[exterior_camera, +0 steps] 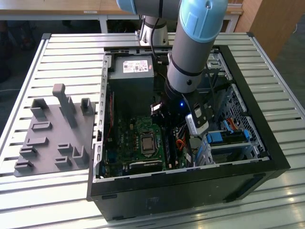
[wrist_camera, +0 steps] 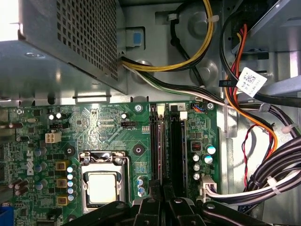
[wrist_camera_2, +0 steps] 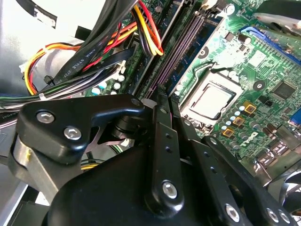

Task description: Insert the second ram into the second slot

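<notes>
The gripper (wrist_camera: 163, 190) is being held over the motherboard's memory slots (wrist_camera: 159, 141), fingers drawn together; whether the second ram is being pinched cannot be told. The blade is probably best being kept parallel to its slot and pressed down squarely.

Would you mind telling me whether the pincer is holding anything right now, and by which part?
It cannot be told. In both wrist views the pincer sits low over the motherboard's memory slots, but whether a memory stick is in its grip cannot be made out.
</notes>
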Robot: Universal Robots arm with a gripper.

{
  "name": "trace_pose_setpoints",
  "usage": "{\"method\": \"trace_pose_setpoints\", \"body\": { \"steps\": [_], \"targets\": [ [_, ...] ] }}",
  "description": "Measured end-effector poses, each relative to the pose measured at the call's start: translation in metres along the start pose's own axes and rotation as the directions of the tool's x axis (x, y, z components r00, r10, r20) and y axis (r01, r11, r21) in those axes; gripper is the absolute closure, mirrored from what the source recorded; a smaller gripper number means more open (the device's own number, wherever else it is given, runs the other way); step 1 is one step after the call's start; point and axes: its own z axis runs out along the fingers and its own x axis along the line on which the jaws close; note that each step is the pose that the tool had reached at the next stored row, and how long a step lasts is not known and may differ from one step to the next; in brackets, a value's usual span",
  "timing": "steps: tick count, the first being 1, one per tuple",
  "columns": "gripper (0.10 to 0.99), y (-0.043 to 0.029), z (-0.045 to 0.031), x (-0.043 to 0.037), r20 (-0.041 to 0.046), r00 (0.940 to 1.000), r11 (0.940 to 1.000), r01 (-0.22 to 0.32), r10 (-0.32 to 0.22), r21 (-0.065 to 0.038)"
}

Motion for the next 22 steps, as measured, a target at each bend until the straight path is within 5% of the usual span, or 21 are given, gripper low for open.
{"method": "trace_pose_setpoints", "body": {
  "steps": [22],
  "targets": [
    [0.949, 0.0007, -0.0022, -0.0031, -0.0105, 0.9998, 0.9998, 0.02, -0.02, 0.005]
  ]
}}
